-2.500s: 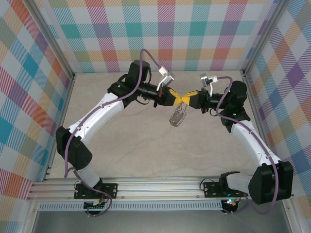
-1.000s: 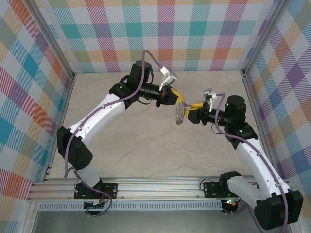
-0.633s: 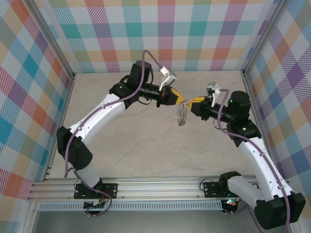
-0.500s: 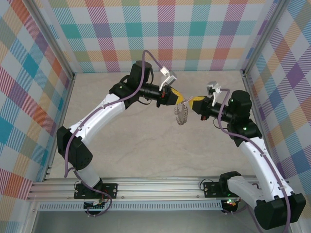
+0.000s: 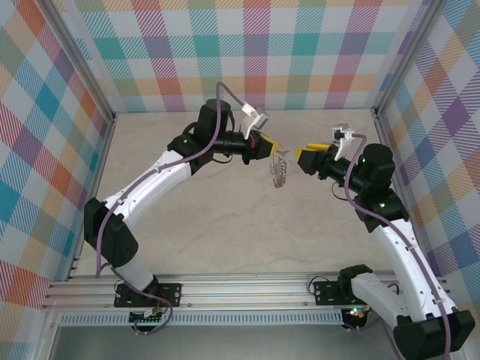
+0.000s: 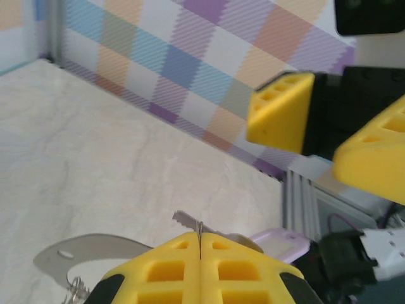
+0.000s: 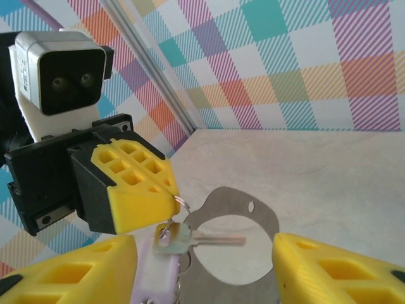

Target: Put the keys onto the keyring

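Note:
My left gripper (image 5: 273, 149) is shut on the keyring (image 7: 180, 204), a thin silvery wire ring pinched edge-on between its yellow fingertips (image 6: 200, 244). From the ring hangs a small bunch (image 5: 280, 172) above the table. In it are a small pale-headed key (image 7: 176, 237) with its shaft pointing right, a lilac tag (image 7: 154, 273) and a flat grey metal loop (image 7: 243, 212). The ring's wire seems to pass through the key's head. My right gripper (image 5: 301, 159) stands open just right of the bunch, its fingers (image 7: 69, 272) pointing towards it without touching.
The pale marble-look table (image 5: 225, 225) lies under the bunch. Plaid walls (image 5: 255, 52) and metal frame posts (image 5: 386, 135) close in the back and sides. The two wrists nearly meet at the middle of the back.
My right gripper, which was against the bunch half a second ago, has opened and drawn back to the right. The left gripper keeps its grip, shifting a little.

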